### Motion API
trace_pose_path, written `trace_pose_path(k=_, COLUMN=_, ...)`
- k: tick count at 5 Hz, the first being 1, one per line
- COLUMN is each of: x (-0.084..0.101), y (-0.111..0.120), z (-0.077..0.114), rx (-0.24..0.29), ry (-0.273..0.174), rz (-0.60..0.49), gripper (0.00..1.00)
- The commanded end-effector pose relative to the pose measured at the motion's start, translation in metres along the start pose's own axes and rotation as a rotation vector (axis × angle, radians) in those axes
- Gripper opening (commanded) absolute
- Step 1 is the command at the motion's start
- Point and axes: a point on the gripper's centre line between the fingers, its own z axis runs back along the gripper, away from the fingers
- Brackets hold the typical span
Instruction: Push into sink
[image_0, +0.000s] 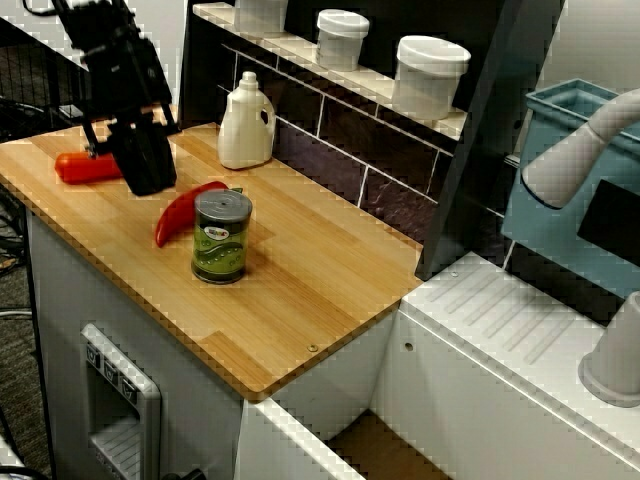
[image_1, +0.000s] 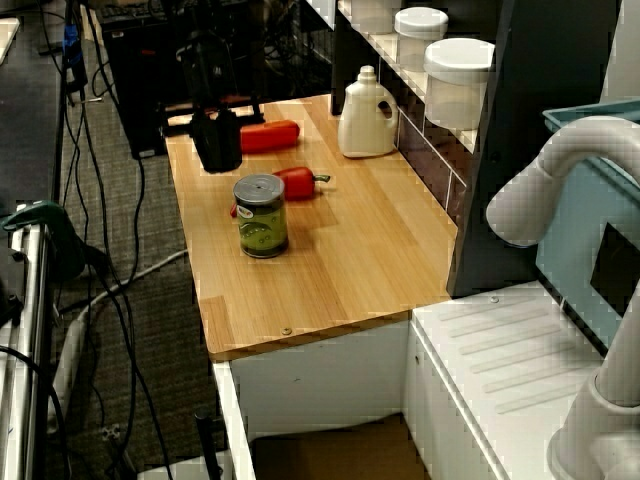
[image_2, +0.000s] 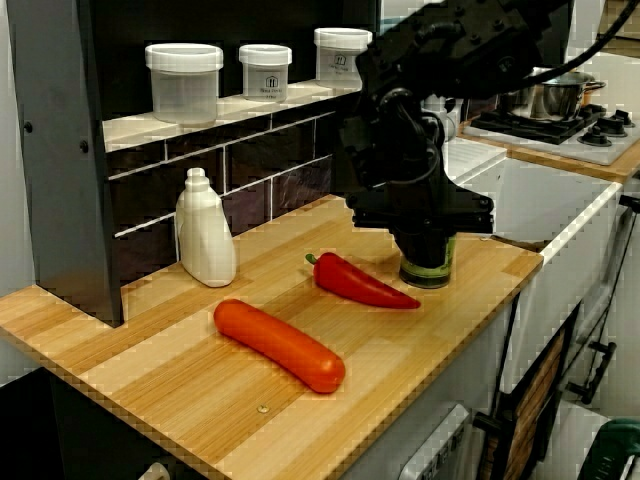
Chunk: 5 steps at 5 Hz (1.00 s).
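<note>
Wooden countertop (image_0: 300, 290): green labelled metal can (image_0: 221, 237), upright. Black gripper (image_0: 145, 160) at its 10 o'clock, jaws' state unclear. White-walled sink basin (image_0: 375, 450) at 5 o'clock.

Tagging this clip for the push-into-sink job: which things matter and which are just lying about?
Job:
- green can
- sink
- end effector

Lying about:
- red pepper
- orange sausage
- white bottle
- shelf jars
- teal bin
</note>
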Motion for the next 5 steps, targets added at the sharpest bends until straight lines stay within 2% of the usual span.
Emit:
trace_pose_path(k=1, x=0.007, y=0.007, z=-0.014, rx=0.028, ry=0.02, rz=0.01, gripper=0.0)
trace_pose_path(k=3, x=0.025, y=0.007, z=-0.036, rx=0.012, ry=0.017, rz=0.056, gripper=0.0)
trace_pose_path(k=5, x=0.044, y=0.005, z=-0.046, rx=-0.007, ry=0.0, rz=0.081, gripper=0.0)
